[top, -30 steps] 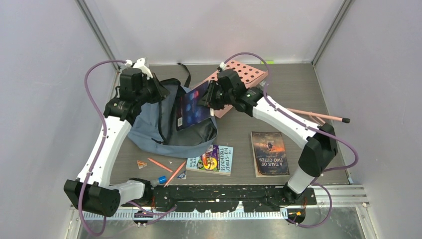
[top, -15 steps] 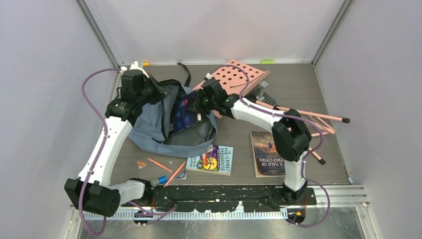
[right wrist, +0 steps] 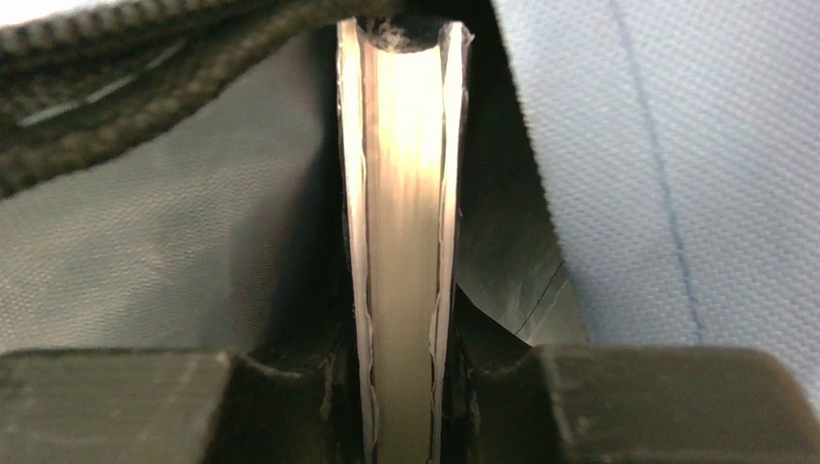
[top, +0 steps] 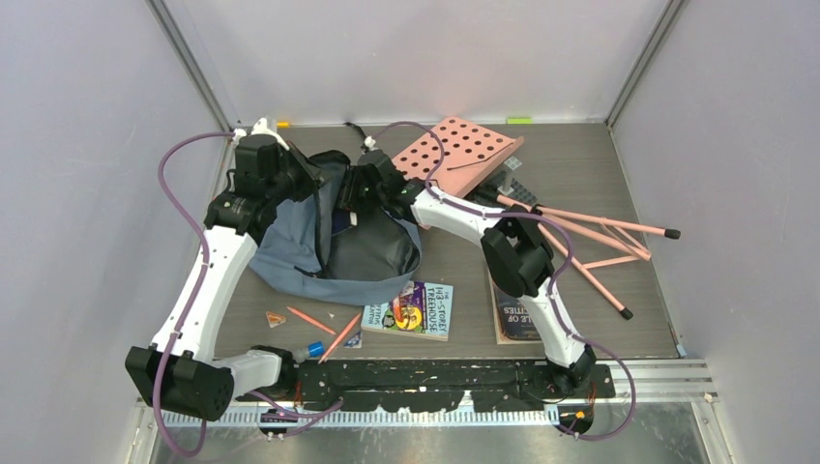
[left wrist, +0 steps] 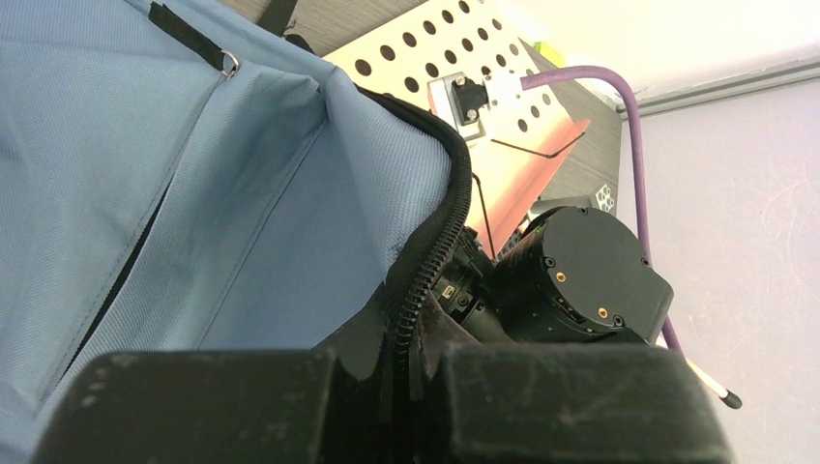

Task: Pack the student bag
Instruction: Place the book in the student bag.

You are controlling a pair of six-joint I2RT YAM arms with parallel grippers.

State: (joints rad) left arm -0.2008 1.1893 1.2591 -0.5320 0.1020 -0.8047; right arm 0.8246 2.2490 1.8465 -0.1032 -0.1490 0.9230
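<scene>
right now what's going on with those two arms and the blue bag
The left tool is shut on the black zipper edge of the student bag, holding its mouth open. The right tool grips a book across its covers, with the book well inside the bag's opening. Two more books, the Treehouse paperback and A Tale of Two Cities, lie on the table, not yet packed.

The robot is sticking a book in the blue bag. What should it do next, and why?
Probably the right gripper should open and let go: the book it pinches already sits inside the student bag, lining on both sides, while the left gripper holds the zipper rim up.
</scene>
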